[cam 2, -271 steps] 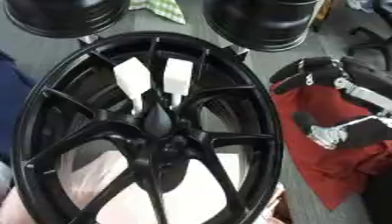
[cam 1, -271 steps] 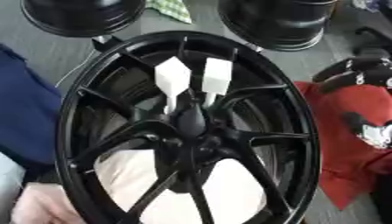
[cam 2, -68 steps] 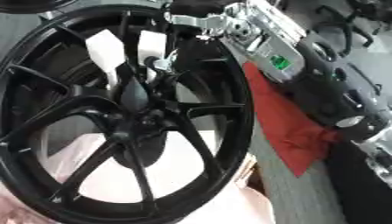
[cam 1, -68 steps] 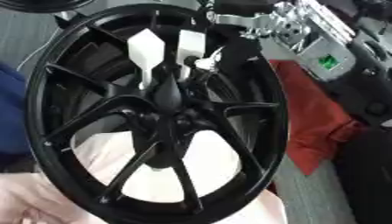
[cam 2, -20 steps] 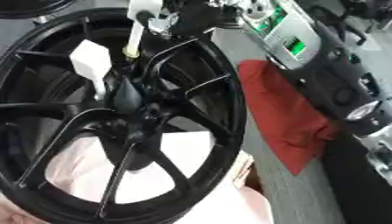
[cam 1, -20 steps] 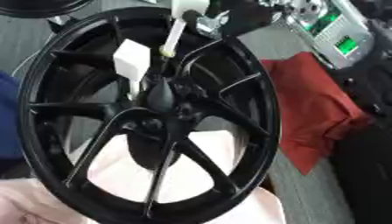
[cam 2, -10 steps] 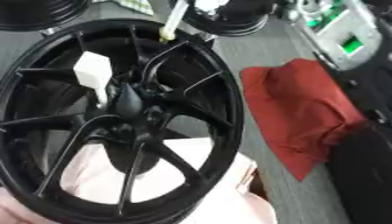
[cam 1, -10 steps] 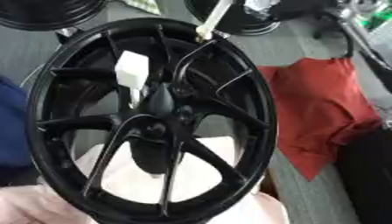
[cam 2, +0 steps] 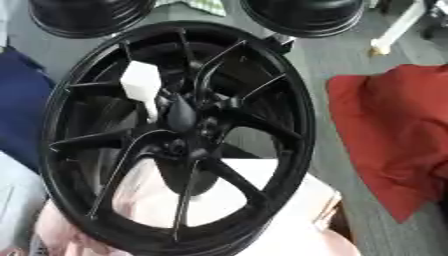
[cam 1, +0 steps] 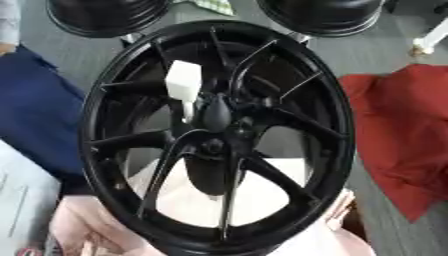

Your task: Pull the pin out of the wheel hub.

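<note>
1. The wheel hub is glossy black with thin forked spokes. It stands tilted on a pale pink cloth.
2. One white pin, a blocky head on a thin stem, sits between the spokes just above the hub's centre.
3. A second white pin is held in the air by my right gripper, off the rim's upper right, over grey floor near a red cloth.
4. The right eye view shows most of that pin's length, slanting to the top edge; the left shows only its lower end.
</note>
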`<state>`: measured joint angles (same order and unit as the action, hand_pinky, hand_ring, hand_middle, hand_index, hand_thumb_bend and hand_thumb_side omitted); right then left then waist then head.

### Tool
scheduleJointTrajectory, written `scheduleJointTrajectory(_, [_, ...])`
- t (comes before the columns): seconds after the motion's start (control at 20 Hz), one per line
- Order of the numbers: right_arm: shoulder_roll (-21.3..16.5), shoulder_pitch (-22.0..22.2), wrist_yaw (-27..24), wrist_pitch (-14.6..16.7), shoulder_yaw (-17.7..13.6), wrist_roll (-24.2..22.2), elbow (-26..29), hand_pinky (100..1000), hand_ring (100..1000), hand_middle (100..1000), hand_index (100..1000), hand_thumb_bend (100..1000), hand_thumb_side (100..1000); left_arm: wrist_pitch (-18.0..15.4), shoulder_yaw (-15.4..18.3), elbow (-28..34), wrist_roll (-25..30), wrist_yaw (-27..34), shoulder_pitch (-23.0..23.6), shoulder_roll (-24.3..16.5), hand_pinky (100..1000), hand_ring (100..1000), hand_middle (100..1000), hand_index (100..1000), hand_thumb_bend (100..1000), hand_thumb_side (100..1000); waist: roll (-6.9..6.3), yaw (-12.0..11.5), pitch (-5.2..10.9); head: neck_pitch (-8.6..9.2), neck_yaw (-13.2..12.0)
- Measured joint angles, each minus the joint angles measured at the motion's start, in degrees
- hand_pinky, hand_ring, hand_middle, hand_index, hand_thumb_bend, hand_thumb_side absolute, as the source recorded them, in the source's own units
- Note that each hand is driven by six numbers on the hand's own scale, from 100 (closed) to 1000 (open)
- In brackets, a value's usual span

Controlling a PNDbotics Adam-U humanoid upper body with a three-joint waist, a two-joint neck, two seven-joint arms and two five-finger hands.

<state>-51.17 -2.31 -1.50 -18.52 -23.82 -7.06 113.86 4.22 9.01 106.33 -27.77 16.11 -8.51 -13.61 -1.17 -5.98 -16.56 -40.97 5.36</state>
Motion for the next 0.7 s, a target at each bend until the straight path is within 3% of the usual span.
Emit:
scheduleJointTrajectory(0.15, [4.0,4.0,2.1,-0.5,-4.1,2.6,0.0,559,721,297,518,100,543,0.2,0.0,0.8,-0.5,-0.1,0.3,0.0,677,470,532,695,513,421,-0.95,0.8,-0.23,0.01,-1.0])
scheduleJointTrajectory(0.25, [6.8,6.9,3.6,-0.2,-6.2,4.3,0.0,639,793,466,682,100,520,0.4,0.0,1.3,-0.6,-0.1,0.5,0.0,677,469,532,695,514,423,-1.82,1.0,-0.38,0.09,-1.2])
scheduleJointTrajectory(0.3, [8.3,8.4,4.5,0.3,-6.9,5.2,0.0,688,844,602,797,100,553,0.4,0.0,1.5,-0.7,-0.2,0.6,0.0,677,469,532,695,514,426,-2.12,1.0,-0.42,0.21,-1.3])
scheduleJointTrajectory(0.35, [9.8,9.9,5.5,0.9,-7.3,6.2,0.0,706,871,672,836,100,580,0.4,0.0,1.7,-0.7,-0.2,0.6,0.0,677,469,532,695,514,427,-2.33,1.1,-0.43,0.24,-1.3])
scheduleJointTrajectory(0.5, [14.2,14.2,8.1,3.1,-7.6,8.9,0.0,706,871,672,836,100,580,0.7,-0.2,2.2,-0.2,-0.4,0.9,0.0,677,469,532,695,514,427,-2.68,1.0,-0.41,0.25,-1.2])
scheduleJointTrajectory(0.55, [15.7,15.7,9.1,4.0,-7.6,9.8,0.0,767,947,792,892,100,387,0.8,-0.3,2.3,0.0,-0.5,0.9,0.0,676,466,527,658,491,383,-2.63,0.6,-0.39,0.25,-1.1])
scheduleJointTrajectory(0.6, [17.0,16.9,9.9,4.7,-7.5,10.5,0.0,767,947,792,892,100,387,0.8,-0.4,2.4,0.2,-0.5,1.0,0.0,676,466,527,658,491,383,-2.66,0.6,-0.37,0.24,-1.1])
scheduleJointTrajectory(0.65, [18.4,17.8,10.8,5.0,-7.2,10.9,-0.1,779,949,783,890,100,100,0.9,-0.6,2.4,0.5,-0.5,1.0,-0.2,675,465,526,646,493,387,-2.81,1.0,-0.34,0.21,-1.1])
scheduleJointTrajectory(0.7, [20.0,18.3,11.8,4.9,-7.1,11.2,-0.4,774,947,777,884,100,100,0.8,-0.8,2.6,0.8,-0.5,0.9,-0.4,676,466,526,648,496,385,-3.03,1.5,-0.32,0.2,-1.0])
